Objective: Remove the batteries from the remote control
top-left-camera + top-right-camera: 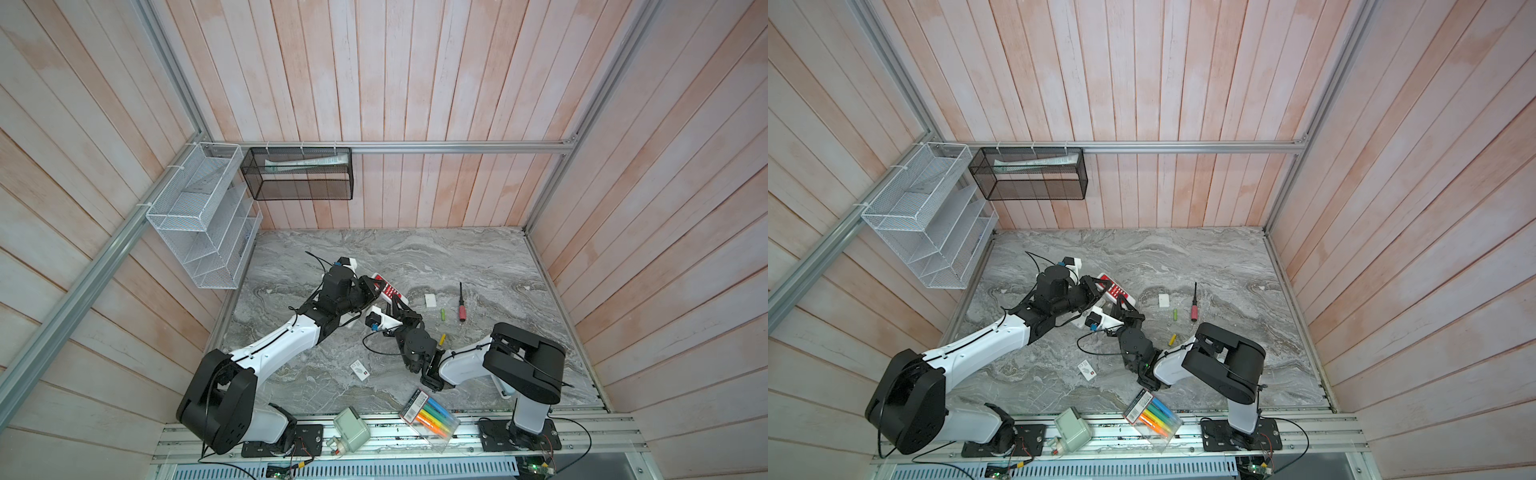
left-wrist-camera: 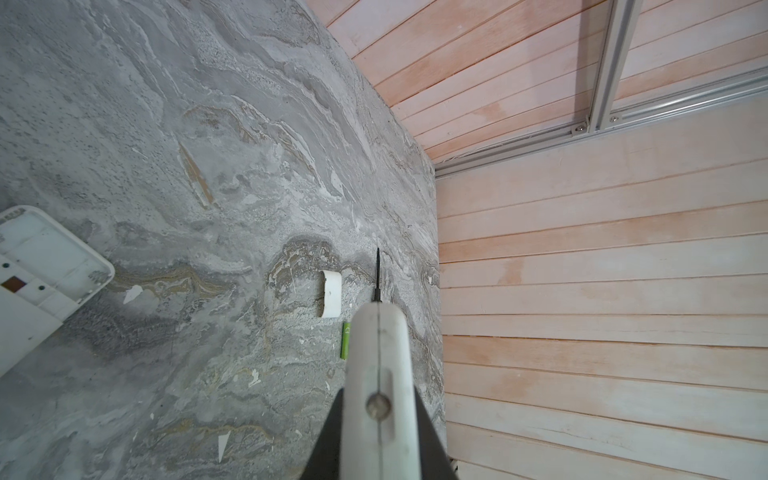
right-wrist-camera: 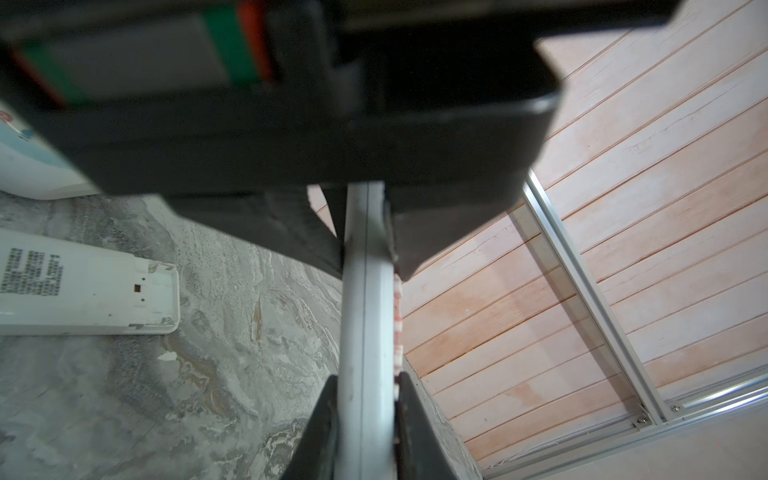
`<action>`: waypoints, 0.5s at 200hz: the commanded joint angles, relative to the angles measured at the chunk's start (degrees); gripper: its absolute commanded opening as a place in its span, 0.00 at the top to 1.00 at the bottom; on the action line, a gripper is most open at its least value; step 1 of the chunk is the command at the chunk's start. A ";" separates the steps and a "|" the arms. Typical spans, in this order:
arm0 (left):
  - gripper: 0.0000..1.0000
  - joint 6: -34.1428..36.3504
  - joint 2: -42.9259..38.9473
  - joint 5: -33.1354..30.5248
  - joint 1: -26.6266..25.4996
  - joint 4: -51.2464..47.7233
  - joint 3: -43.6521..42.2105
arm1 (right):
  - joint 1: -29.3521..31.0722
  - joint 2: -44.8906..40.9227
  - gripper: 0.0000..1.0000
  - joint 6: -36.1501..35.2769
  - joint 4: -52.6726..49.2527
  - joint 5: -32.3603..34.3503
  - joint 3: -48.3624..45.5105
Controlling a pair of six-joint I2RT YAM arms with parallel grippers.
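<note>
Both grippers hold the remote control (image 1: 388, 288), a white one with red buttons, up off the table. My left gripper (image 1: 376, 286) is shut on its far end and my right gripper (image 1: 395, 300) is shut on its near end. In the left wrist view the left gripper (image 2: 379, 399) clamps the remote (image 2: 376, 353), seen edge-on. In the right wrist view the right gripper (image 3: 365, 386) clamps the same edge (image 3: 365, 291). Two batteries lie loose on the table: a green one (image 1: 443, 314) (image 2: 345, 340) and a yellow one (image 1: 441, 338).
A red-handled screwdriver (image 1: 461, 307) and a small white cover (image 1: 430, 300) lie right of the remote. A second white remote (image 3: 83, 286) lies back up under the arms. A marker pack (image 1: 430, 417), a grey-green device (image 1: 352, 428) and a card (image 1: 360, 370) are near the front.
</note>
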 commanded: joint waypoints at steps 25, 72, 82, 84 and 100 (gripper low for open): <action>0.97 1.58 -1.52 1.41 0.42 2.11 -1.20 | 0.20 0.87 0.96 -1.13 3.81 0.35 1.56; 0.79 1.49 -1.63 1.78 0.73 2.78 -1.45 | 0.15 0.85 1.00 -1.26 3.90 0.12 1.56; 0.75 1.58 -1.71 1.79 0.88 2.93 -1.55 | 0.17 0.75 1.00 -1.15 3.90 0.03 1.51; 0.73 1.58 -1.72 1.77 0.83 2.99 -1.60 | 0.18 0.75 1.00 -1.18 3.87 0.03 1.52; 0.57 1.49 -1.96 1.88 1.00 3.52 -1.99 | 0.17 0.50 1.00 -0.97 3.81 0.01 1.40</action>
